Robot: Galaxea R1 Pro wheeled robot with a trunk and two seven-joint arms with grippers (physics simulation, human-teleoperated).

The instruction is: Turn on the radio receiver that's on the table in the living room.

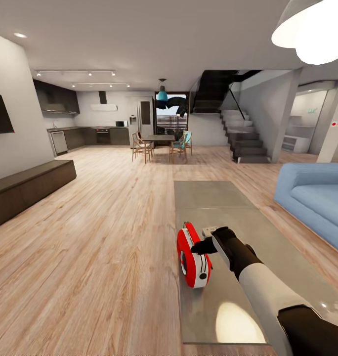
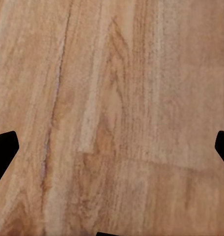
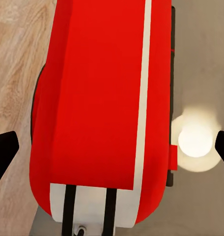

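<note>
My right gripper [image 1: 201, 245] sits against the radio [image 1: 192, 255], fingers spread wide at its sides, gripping nothing. The radio stands at the table's [image 1: 223, 301] nine o'clock edge; a hard push could tip it onto the floor [image 1: 90, 247].

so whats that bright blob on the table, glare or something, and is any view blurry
In the head view it is a lamp reflection on the glossy table, a soft bright patch near its front edge; the pendant lamp is blown out white. The right wrist view shows a similar glow beside the radio receiver. The left wrist view shows soft-looking wood floor, evenly lit.
</note>
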